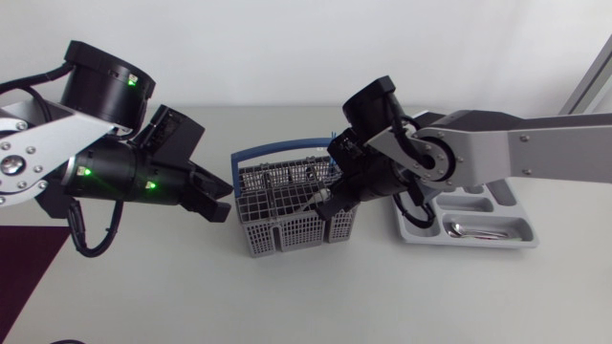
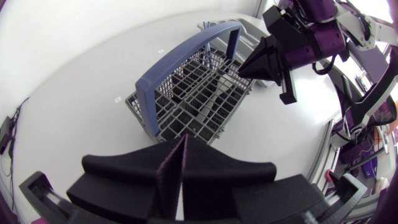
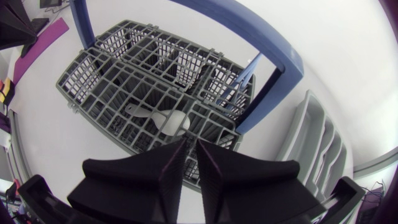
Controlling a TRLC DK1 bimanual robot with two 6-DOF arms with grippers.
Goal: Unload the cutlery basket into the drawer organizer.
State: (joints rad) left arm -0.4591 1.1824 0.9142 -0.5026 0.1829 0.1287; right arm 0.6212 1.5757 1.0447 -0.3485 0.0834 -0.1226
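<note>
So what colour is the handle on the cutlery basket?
Blue; the handle shows best in the right wrist view.

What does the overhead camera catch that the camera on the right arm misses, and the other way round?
Only the head view shows the right arm along its length and the cutlery in the tray. Only the right wrist view plainly shows a spoon lying in the basket. Both show the basket, its blue handle and the tray.
</note>
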